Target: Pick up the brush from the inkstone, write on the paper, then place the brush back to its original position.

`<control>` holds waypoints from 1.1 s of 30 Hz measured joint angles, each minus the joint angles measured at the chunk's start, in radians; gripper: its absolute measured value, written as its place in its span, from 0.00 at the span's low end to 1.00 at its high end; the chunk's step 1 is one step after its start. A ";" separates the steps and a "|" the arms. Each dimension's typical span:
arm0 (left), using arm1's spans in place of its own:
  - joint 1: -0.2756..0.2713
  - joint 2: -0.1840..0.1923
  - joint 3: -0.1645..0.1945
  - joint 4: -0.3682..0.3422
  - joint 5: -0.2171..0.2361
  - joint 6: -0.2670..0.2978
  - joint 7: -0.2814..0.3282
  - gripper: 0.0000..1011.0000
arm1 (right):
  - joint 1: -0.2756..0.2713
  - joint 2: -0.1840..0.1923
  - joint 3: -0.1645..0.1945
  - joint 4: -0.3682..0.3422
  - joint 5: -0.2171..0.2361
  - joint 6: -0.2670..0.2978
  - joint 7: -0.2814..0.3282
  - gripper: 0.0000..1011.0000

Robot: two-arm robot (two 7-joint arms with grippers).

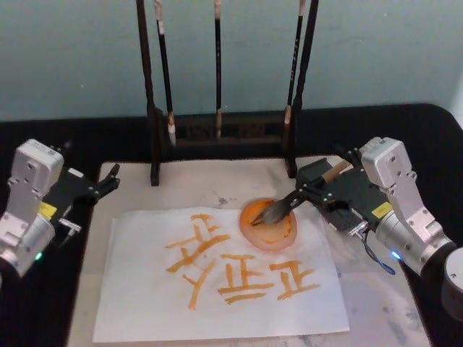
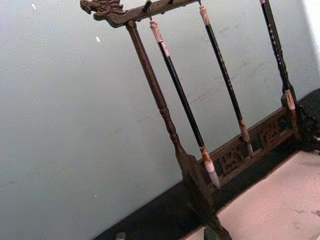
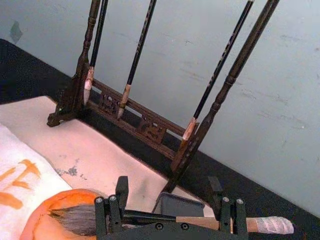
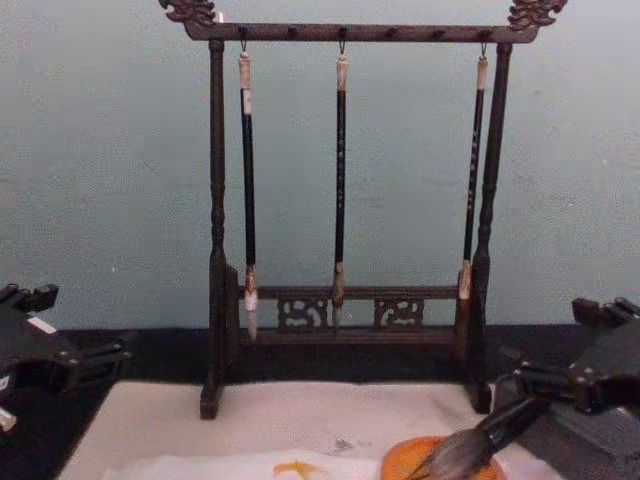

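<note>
Not gripped, brush point(image 1: 278, 210) bristles leftward, tilted.

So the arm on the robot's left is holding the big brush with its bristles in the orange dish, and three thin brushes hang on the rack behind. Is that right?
Not quite: the right gripper is open at the big brush, not holding it. The left gripper sits apart at the mat's left edge, holding nothing. The rest stands: the bristles rest in the orange dish, and three thin brushes hang on the rack behind.
</note>
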 joint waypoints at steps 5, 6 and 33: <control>0.000 0.000 0.000 0.000 0.000 0.000 0.000 1.00 | 0.000 0.000 0.000 0.000 0.000 0.000 0.000 0.99; 0.000 0.000 0.000 0.000 0.000 0.000 0.000 1.00 | 0.000 0.000 0.000 0.000 0.000 0.000 0.000 0.99; 0.000 0.000 0.000 0.000 0.000 0.000 0.000 1.00 | 0.000 0.000 0.000 0.000 0.000 0.000 0.000 0.99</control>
